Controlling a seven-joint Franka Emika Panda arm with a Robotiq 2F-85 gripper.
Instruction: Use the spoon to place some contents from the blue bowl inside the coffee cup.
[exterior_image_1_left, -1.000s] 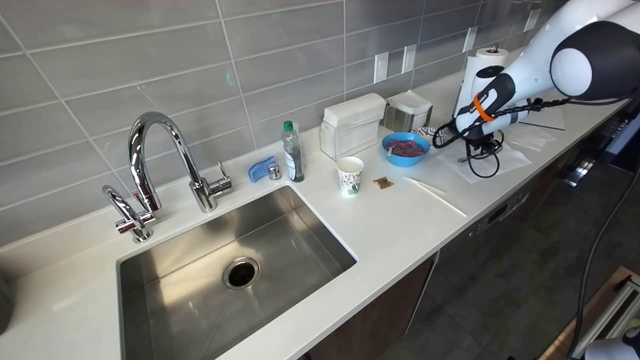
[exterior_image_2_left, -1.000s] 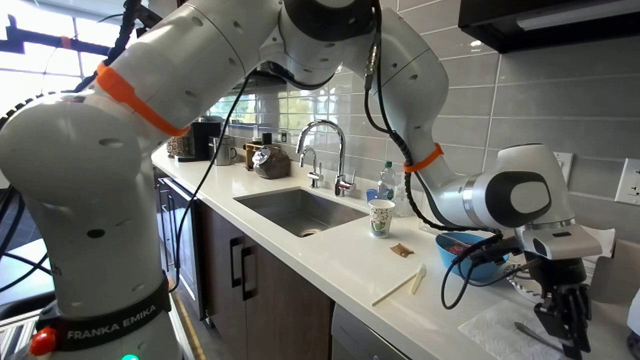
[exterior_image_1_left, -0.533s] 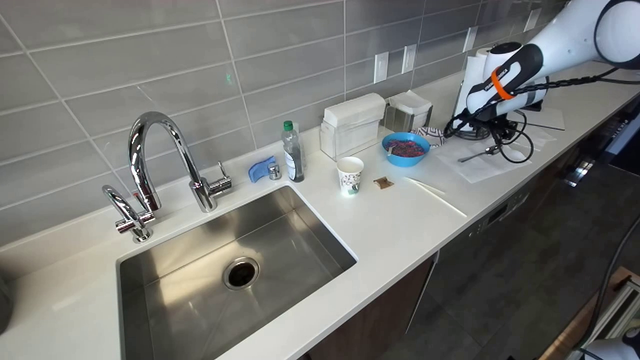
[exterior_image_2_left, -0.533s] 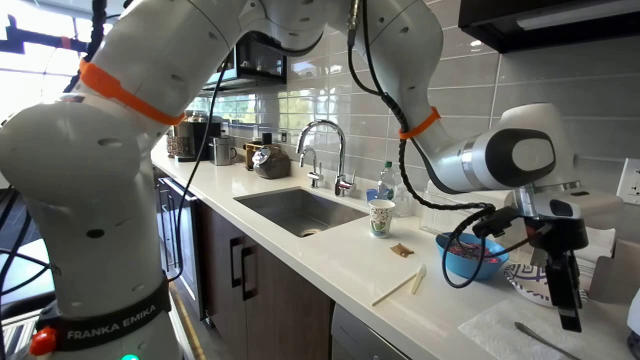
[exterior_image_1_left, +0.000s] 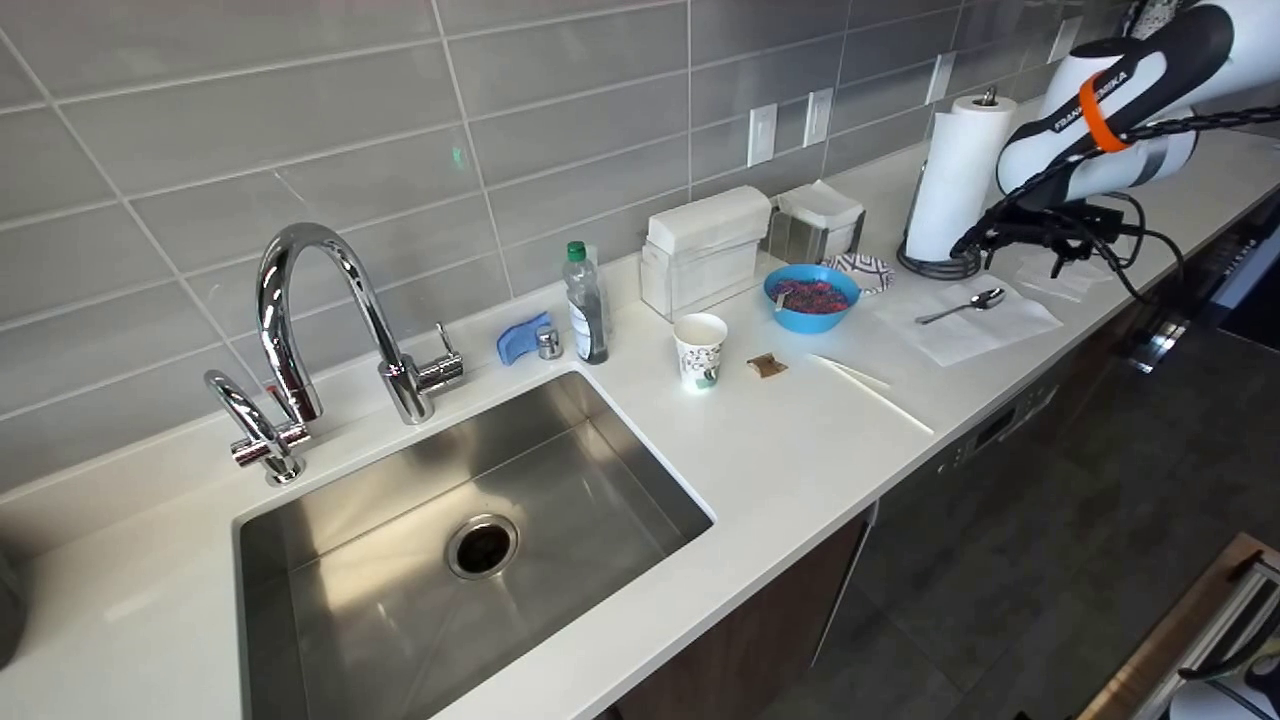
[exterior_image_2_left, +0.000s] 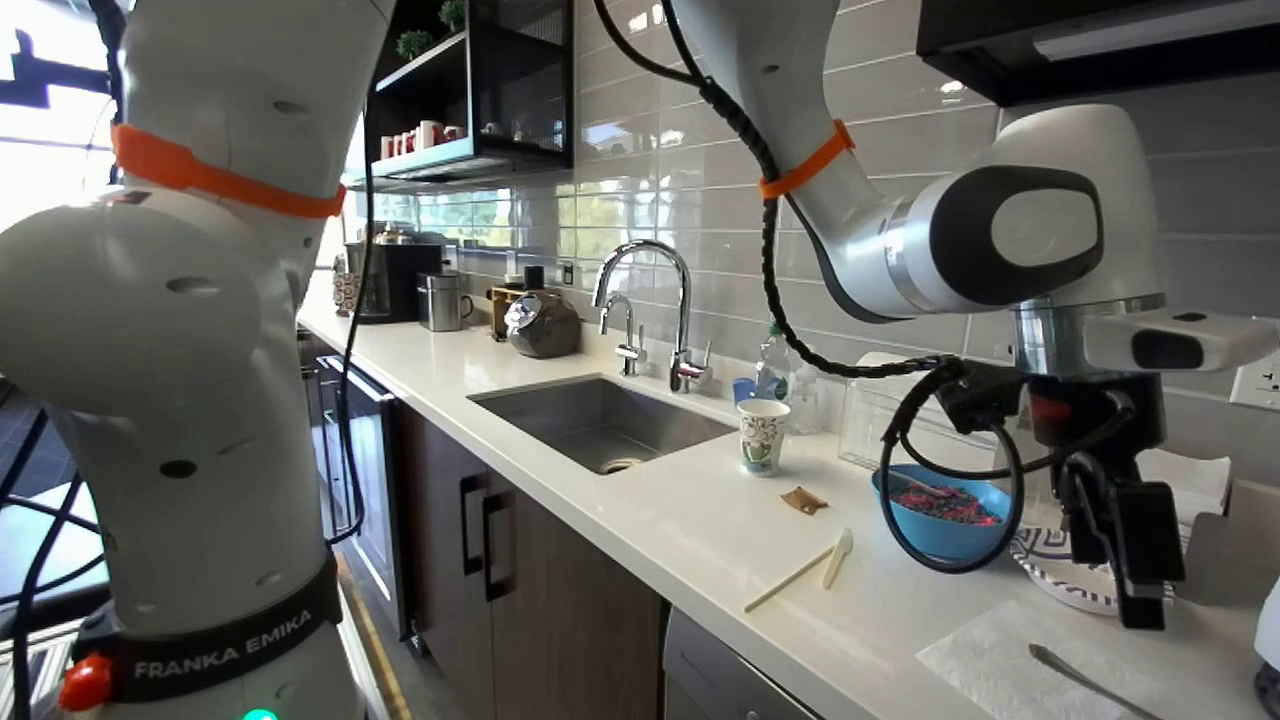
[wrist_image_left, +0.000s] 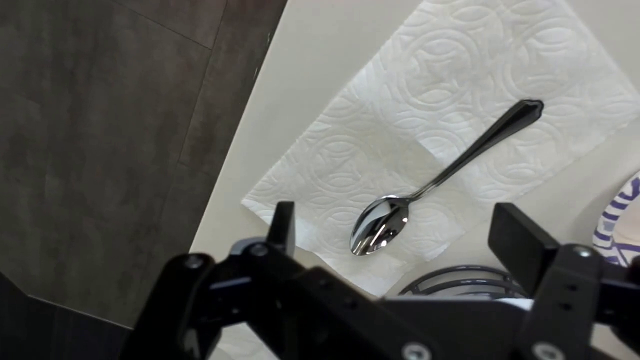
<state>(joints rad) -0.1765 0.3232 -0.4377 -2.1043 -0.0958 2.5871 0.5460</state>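
A dark grey metal spoon (wrist_image_left: 381, 225) lies on a white paper towel sheet (wrist_image_left: 345, 155), its handle pointing away from my gripper in the wrist view. My gripper (wrist_image_left: 400, 230) is open above it. Both fingers (wrist_image_left: 284, 222) stand wide apart, with nothing held. In an exterior view the gripper (exterior_image_1_left: 1023, 262) hovers over the counter near the spoon (exterior_image_1_left: 987, 299). The blue bowl (exterior_image_1_left: 812, 322) contains dark reddish-purple contents (exterior_image_1_left: 818, 297), and a pale stick-like utensil leans inside it. The white coffee cup (exterior_image_2_left: 763, 437) stands upright on the counter between bowl and sink; its inside bottom is hidden.
A paper-towel roll (exterior_image_1_left: 960, 180) on a wire stand is close to the gripper. A patterned plate (exterior_image_2_left: 1050, 575) sits beside the bowl. Thin pale sticks (exterior_image_1_left: 885, 398) and a brown wrapper (exterior_image_1_left: 767, 365) lie near the cup. A green-capped bottle (exterior_image_1_left: 585, 310) is by the sink.
From low over the paper towel sheet, my gripper has risen and moved back, rightward in an exterior view. Its fingers now show spread. The spoon's head has come into view; the spoon stays put.
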